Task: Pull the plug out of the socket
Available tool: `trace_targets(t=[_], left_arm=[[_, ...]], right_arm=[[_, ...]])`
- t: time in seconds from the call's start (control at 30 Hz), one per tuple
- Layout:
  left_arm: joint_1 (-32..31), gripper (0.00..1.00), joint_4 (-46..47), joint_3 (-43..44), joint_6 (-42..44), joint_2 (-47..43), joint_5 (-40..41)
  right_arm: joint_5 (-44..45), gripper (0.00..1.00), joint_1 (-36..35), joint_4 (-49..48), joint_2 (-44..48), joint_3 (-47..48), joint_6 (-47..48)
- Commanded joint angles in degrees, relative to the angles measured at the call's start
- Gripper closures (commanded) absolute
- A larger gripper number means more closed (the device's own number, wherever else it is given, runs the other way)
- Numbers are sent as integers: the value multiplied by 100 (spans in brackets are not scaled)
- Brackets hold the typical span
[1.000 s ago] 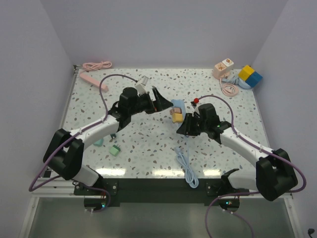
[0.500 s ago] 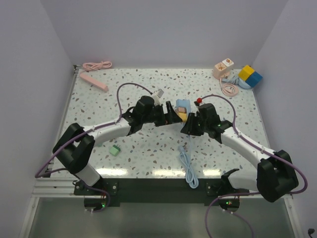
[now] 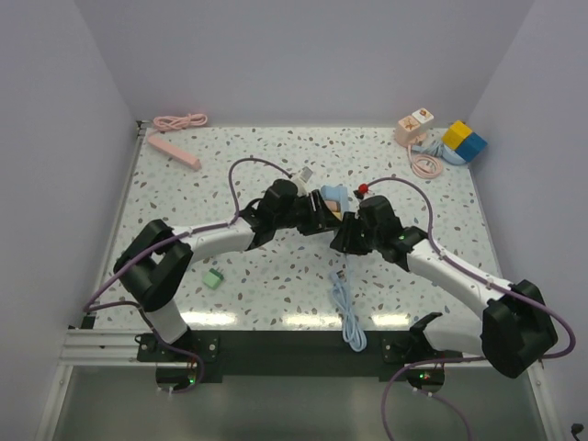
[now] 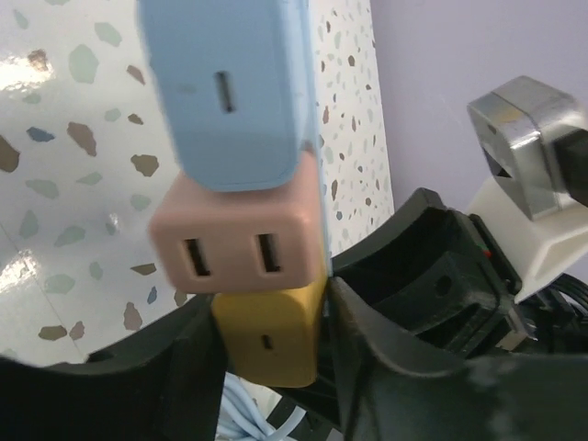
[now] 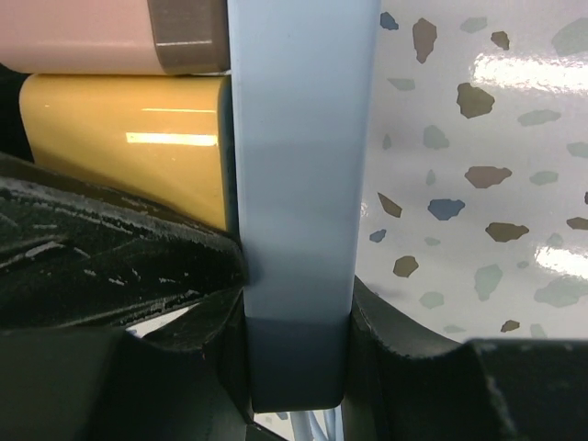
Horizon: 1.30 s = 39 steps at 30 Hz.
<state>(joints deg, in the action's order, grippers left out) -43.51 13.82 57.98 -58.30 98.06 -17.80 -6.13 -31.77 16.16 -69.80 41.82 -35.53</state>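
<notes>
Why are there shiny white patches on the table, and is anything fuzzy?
Top view: glare makes white patches on the table near its front edge. Left wrist view: the blue block sits so close that it looks soft. Right wrist view: a bright streak on the yellow block.
</notes>
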Motion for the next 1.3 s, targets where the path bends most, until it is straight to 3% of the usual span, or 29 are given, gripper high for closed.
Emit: trace_targets(t=[0.0, 0.1, 0.2, 0.23, 0.4, 0.63, 0.73, 0.8, 0.93, 1.03, 1.23, 1.27], left_arm=[[-44, 54, 402, 126, -181, -50, 163], [-44, 71, 358, 47, -173, -146, 303], [-35, 99, 428, -154, -164, -322, 417], [-35, 100, 428, -294, -164, -366, 435], [-26, 100, 753, -1023, -155, -1076, 716], [465, 100, 1157, -2447, -146, -2439, 858], [650, 100, 562, -2625, 46, -3072, 1076], [948, 100, -368, -2677, 248, -3529, 1445], [2080, 100, -2345, -2888, 635, -3926, 1570], [3064, 100, -2927, -3038, 1110, -3866, 1438], [3349, 90, -3359, -2836, 1532, -3505, 1613], [3357, 84, -3508, -2792, 1559, -3435, 1761]], right_arm=[[226, 100, -163, -517, 54, 239, -191], [296, 100, -207, -544, 63, 204, -262], [594, 100, -216, -422, 142, 160, -445], [595, 100, -207, -395, 160, 142, -524], [1429, 100, -102, -18, 221, -50, -1453], [1545, 100, 92, -122, 134, -236, -2028], [1282, 100, 92, -456, 151, -166, -1704], [1202, 100, 92, -404, 142, -35, -1458], [948, 100, 92, -245, 81, 142, -1106], [693, 100, 92, -289, 63, 203, -842], [-44, 100, 83, -272, -253, 458, -350], [-142, 100, 74, -211, -323, 511, -184]])
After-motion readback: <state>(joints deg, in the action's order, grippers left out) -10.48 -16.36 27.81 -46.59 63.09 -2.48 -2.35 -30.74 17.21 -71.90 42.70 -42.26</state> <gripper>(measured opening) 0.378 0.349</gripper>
